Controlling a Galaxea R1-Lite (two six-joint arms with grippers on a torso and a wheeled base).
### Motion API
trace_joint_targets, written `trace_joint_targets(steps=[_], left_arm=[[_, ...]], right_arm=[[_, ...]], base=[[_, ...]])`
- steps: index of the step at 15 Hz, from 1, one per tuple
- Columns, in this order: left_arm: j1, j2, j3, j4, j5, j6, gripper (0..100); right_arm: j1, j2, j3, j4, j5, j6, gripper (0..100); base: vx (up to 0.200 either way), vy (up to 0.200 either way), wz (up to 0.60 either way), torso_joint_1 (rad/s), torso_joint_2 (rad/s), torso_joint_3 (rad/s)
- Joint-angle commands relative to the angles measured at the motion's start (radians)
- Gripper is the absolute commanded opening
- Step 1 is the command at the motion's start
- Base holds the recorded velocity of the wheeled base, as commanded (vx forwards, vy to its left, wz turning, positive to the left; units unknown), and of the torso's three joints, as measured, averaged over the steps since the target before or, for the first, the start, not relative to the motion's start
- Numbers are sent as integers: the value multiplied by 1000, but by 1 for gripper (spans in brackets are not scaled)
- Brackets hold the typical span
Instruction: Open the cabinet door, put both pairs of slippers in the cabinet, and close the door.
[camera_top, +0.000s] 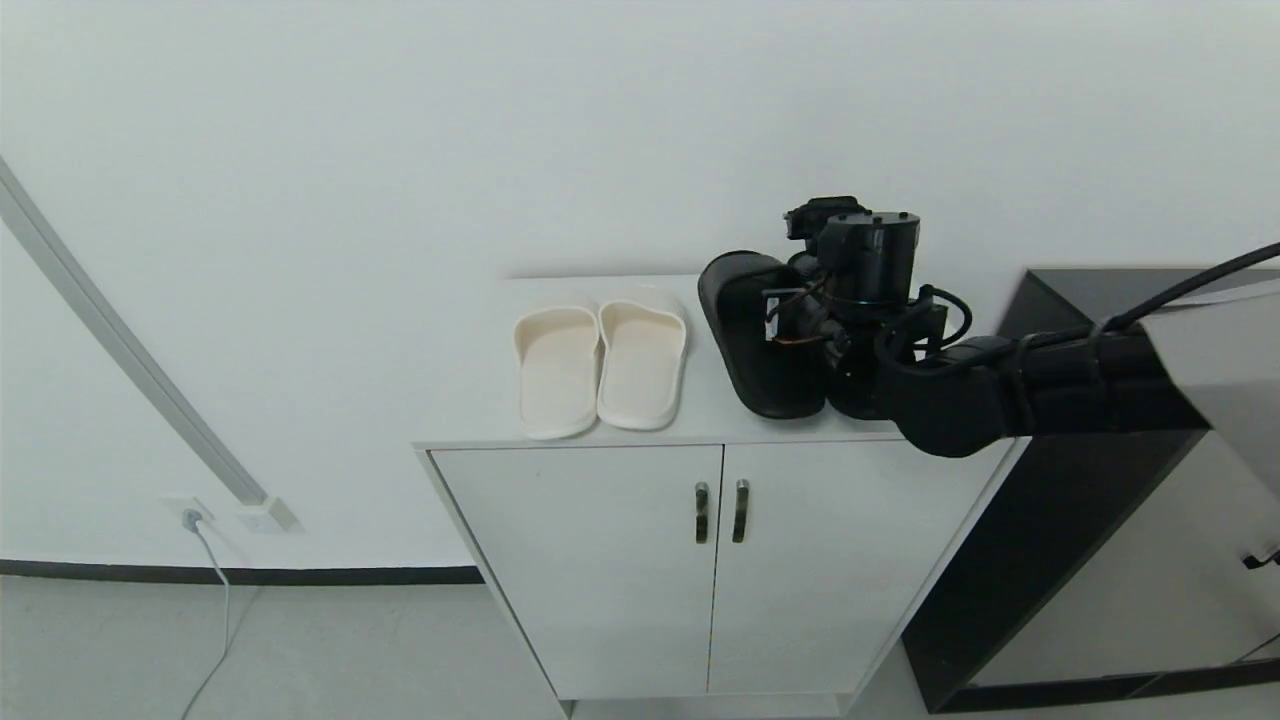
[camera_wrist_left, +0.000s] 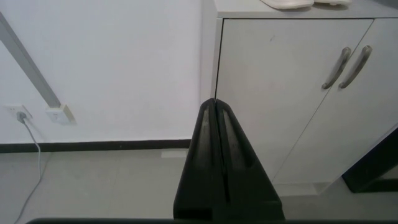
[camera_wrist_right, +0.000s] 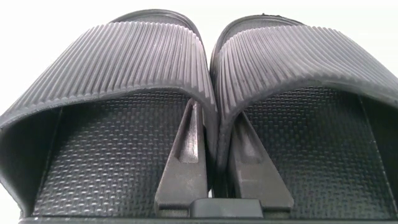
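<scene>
While the cabinet doors (camera_top: 600, 560) are seen closed at the lower centre of the head view, the black slippers (camera_top: 760, 330) are gripped right of centre on the cabinet top (camera_top: 470, 425). The right jaws are clamped across their touching inner walls, with the pair's long axis running up-frame toward the wall. The white slippers (camera_top: 560, 370) lie just left of them. The left jaws, pressed shut on nothing, hang low before the cabinet's left front corner and are judged freer for the handles (camera_top: 741, 510).

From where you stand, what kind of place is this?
Likely an indoor entryway or test room: a white two-door cabinet, white slippers and black slippers on top, and a wall socket near the floor.
</scene>
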Motion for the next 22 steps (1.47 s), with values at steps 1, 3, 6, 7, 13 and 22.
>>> trace_joint_targets(steps=[1,3,6,7,13,22], left_arm=[[0,0,1,0,0,0,0],[0,1,-1,0,0,0,0],[0,1,-1,0,0,0,0],[0,1,-1,0,0,0,0],[0,1,1,0,0,0,0],[0,0,-1,0,0,-2,0]], right_arm=[[34,-191,165,-5,51,2,0],[76,-366,380,-6,146,9,0],[126,-527,610,-17,261,37,0],[140,-560,654,-20,294,38,0],[209,-670,857,-25,393,35,0],[217,-652,865,-25,395,35,0]], base=[[0,0,0,0,0,0],[0,0,0,0,0,0],[0,0,0,0,0,0],[0,0,0,0,0,0],[0,0,0,0,0,0],[-111,0,0,6,0,0]])
